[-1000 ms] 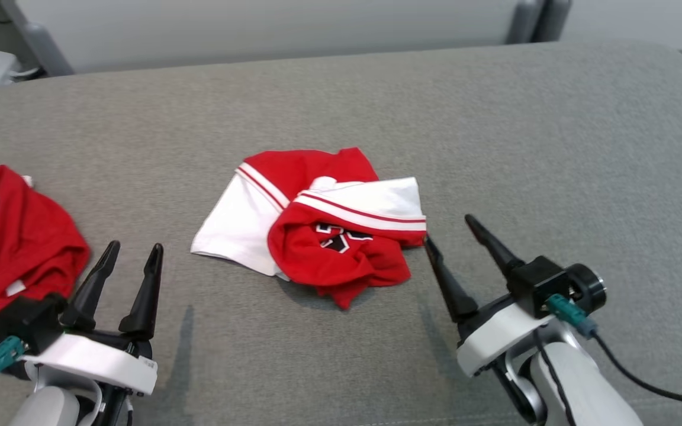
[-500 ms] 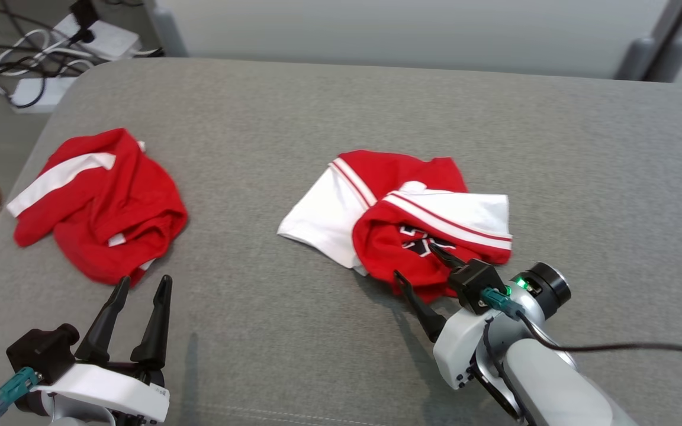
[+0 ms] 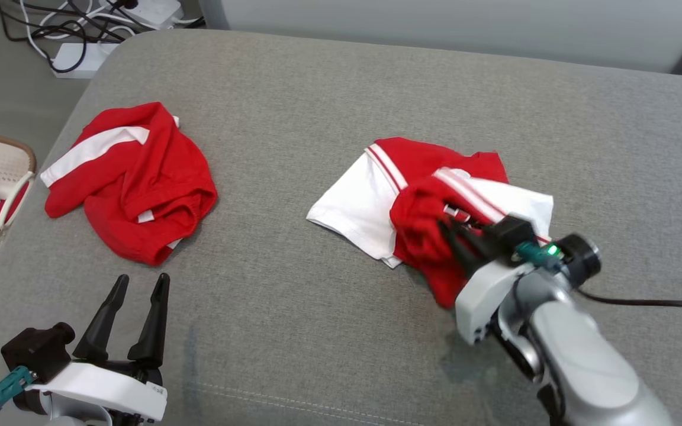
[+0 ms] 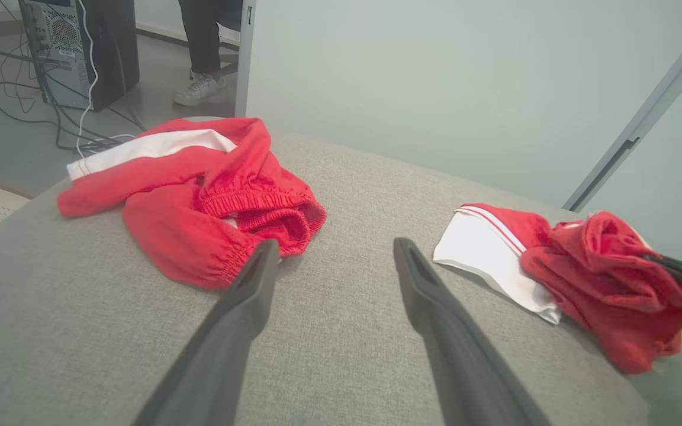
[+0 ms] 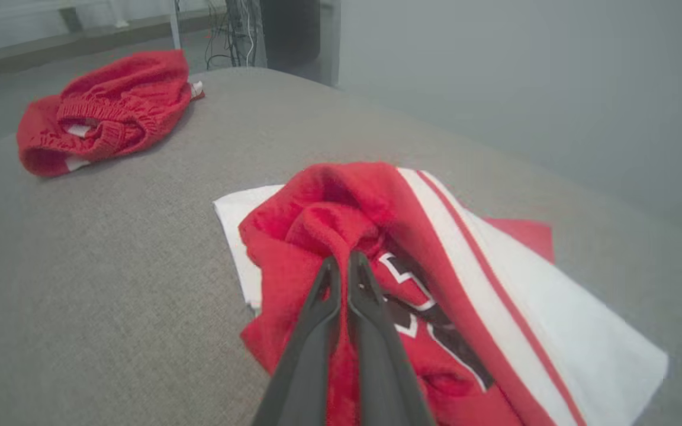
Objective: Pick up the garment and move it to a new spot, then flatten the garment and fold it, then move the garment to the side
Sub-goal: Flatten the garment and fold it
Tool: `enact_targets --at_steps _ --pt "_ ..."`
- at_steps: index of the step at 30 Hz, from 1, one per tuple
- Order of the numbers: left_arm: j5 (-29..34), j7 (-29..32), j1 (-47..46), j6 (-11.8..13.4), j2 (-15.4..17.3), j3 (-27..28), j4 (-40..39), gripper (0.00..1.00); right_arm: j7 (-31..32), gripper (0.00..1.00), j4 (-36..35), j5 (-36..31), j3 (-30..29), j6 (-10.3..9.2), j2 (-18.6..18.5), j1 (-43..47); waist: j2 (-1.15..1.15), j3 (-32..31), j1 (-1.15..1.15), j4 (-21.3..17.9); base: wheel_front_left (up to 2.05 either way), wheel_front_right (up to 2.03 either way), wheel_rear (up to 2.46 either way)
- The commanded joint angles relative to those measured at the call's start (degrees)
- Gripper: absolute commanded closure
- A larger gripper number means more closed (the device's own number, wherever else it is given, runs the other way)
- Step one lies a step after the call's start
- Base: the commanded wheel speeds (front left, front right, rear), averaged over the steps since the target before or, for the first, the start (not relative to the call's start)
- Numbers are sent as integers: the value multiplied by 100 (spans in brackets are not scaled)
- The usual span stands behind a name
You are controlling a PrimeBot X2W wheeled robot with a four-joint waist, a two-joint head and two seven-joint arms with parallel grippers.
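The right gripper (image 5: pixel 341 263) pinches a red fold of the garment (image 3: pixel 430 195), which lies on the grey cushion (image 3: pixel 317 89) with its long axis from 9 to 3 o'clock. The left gripper (image 3: pixel 140 284), jaws spread, is well apart at 8 o'clock.

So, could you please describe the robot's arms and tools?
The left tool and right tool each have two long, tapered dark fingers on a white housing, with a teal connector and black cable. The forearms are pale grey; a green light glows at the right wrist.
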Motion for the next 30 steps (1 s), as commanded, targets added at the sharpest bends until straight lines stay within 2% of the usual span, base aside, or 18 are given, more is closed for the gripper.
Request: enact_targets --at_steps 1,6,11,14,18,19,20,21,27,30 --pt "-8 -58 -255 -41 146 191 -164 0 -245 100 -253 124 -96 24 69 -233 0 -9 0 -84 0 0 0" --pt "42 -58 -169 -42 107 131 -226 0 -795 100 -449 284 -656 24 69 -441 0 -45 0 -313 0 0 0" --pt "134 -58 -113 -42 82 22 -295 0 -1240 100 -458 731 -1773 24 69 -574 0 -66 0 -497 0 0 0" --pt "168 -58 -115 -42 49 -68 -319 0 -1306 100 -218 571 -2602 24 69 -615 0 -61 0 -527 0 0 0" --pt "145 -58 -124 -42 77 -209 -360 0 -1282 100 266 252 -3250 24 69 -544 0 14 0 -517 0 0 0" --pt "132 -58 -125 -42 99 -252 -369 0 -1241 94 426 188 -3395 24 69 -514 0 33 0 -511 0 0 0" --pt "122 -58 -129 -42 122 -284 -379 0 -1185 57 601 87 -3580 24 69 -482 0 49 0 -507 0 0 0" --pt "108 -58 -131 -42 142 -309 -387 0 -1147 0 759 -4 -3762 24 69 -459 0 63 0 -504 0 0 0" --pt "53 -58 -118 -42 244 -334 -468 0 -1285 0 1080 -792 -4950 24 69 -256 0 99 0 -614 0 0 0" --pt "50 -58 -96 -42 268 -350 -517 0 -1359 0 1042 -942 -4999 24 69 -145 0 106 0 -749 0 0 0"
